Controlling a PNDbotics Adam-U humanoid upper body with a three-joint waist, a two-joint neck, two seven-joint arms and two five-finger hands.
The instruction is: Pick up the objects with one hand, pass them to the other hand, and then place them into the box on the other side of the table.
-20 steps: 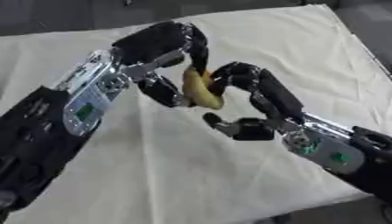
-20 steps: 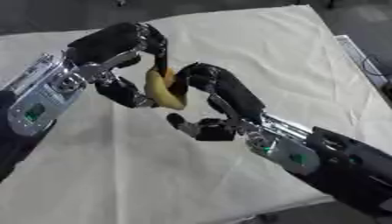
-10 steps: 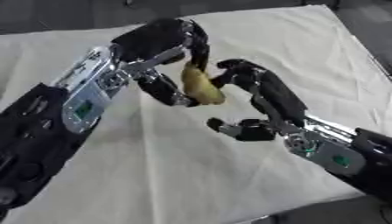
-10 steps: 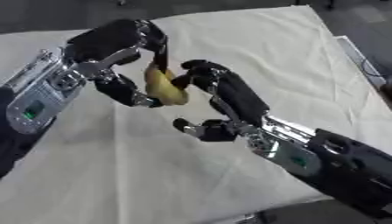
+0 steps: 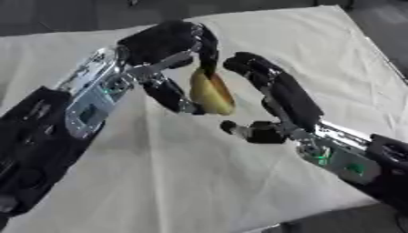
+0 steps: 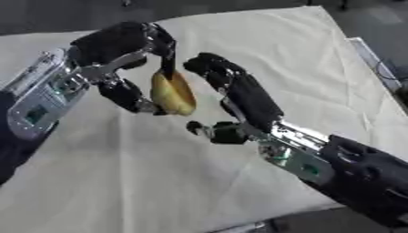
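A small yellow bread roll (image 5: 212, 93) hangs above the middle of the cloth-covered table (image 5: 159, 177). My left hand (image 5: 163, 41) comes in from the left and is shut on it, fingers over its top and thumb under its lower end. My right hand (image 5: 288, 98) reaches in from the lower right. It stands open just to the right of the object, fingers stretched up beside it and thumb (image 5: 239, 128) spread below. Its fingers do not touch the object.
A cream cloth covers the whole table. The table's right edge runs past a pale flat thing (image 6: 373, 58) on the dark floor. No box shows in either view.
My right hand's fingers have straightened and drawn slightly off the yellow object. The left hand keeps hold of it in about the same place.
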